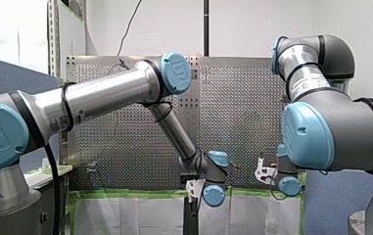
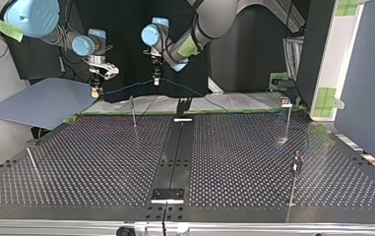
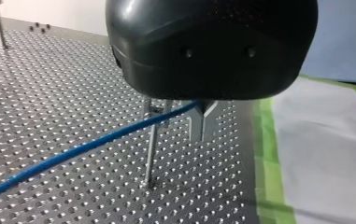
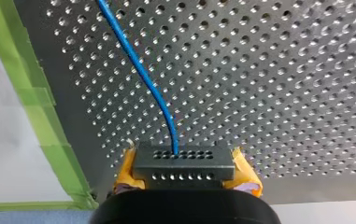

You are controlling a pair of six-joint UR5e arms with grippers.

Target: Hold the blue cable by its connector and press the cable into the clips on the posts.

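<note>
The blue cable (image 4: 138,70), judged light and limp, is pinched in the left gripper (image 3: 202,130) jaws. The rigid connector (image 4: 183,158) is clamped between the right gripper (image 4: 186,171) jaws.

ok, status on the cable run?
Right gripper shut on connector. Left gripper shut on blue cable, beside a post. Seating in its clip unclear. Nothing in the way.

Front cam high behind arms (image 1: 105,93), facing fwd over table (image 1: 125,132), top cam high past table's opposite edge, facing back at arms, wrist cams v. close above table, blue cable (image 3: 73,151) shared by top + both wrists
</note>
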